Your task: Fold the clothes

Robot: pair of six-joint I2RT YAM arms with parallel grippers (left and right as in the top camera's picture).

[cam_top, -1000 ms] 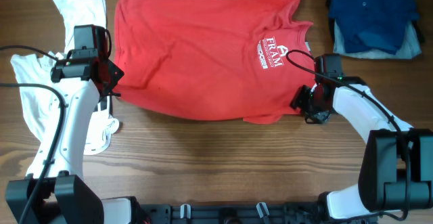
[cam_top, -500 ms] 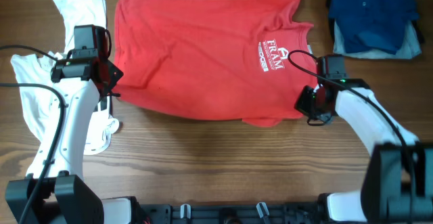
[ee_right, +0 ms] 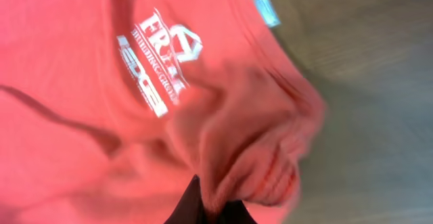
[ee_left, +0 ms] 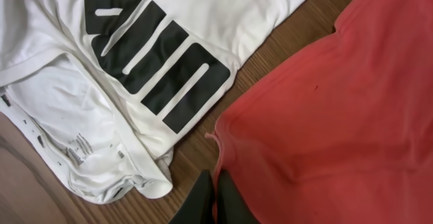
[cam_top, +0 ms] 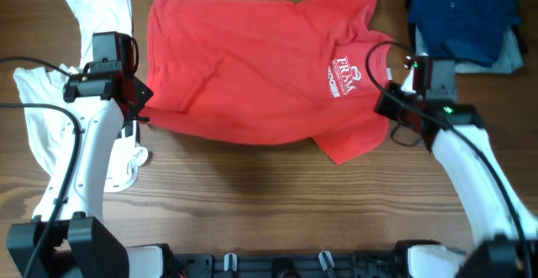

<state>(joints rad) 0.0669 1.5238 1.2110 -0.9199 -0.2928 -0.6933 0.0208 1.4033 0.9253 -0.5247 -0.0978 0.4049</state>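
Note:
The large red T-shirt (cam_top: 252, 68) with white chest lettering (cam_top: 343, 68) lies spread across the back of the table. My left gripper (cam_top: 145, 96) is shut on its left hem; in the left wrist view the dark fingertips (ee_left: 213, 200) pinch the red edge (ee_left: 325, 116). My right gripper (cam_top: 384, 106) is shut on the shirt's right side, below the collar. Seen from the right wrist, red cloth (ee_right: 257, 149) bunches between the closed fingers (ee_right: 216, 209), with the lettering (ee_right: 159, 61) just beyond. A red flap (cam_top: 349, 144) trails toward the front.
A white T-shirt (cam_top: 38, 118) with black print (ee_left: 155, 61) lies crumpled along the left side, close to my left arm. Dark blue folded garments (cam_top: 462, 13) sit on a lighter one (cam_top: 511, 58) at the back right corner. Bare wood (cam_top: 269, 202) fills the front.
My right gripper closed on the red shirt, then moved right and back, dragging that side with it; a flap now sticks out at the front right. The left arm held still.

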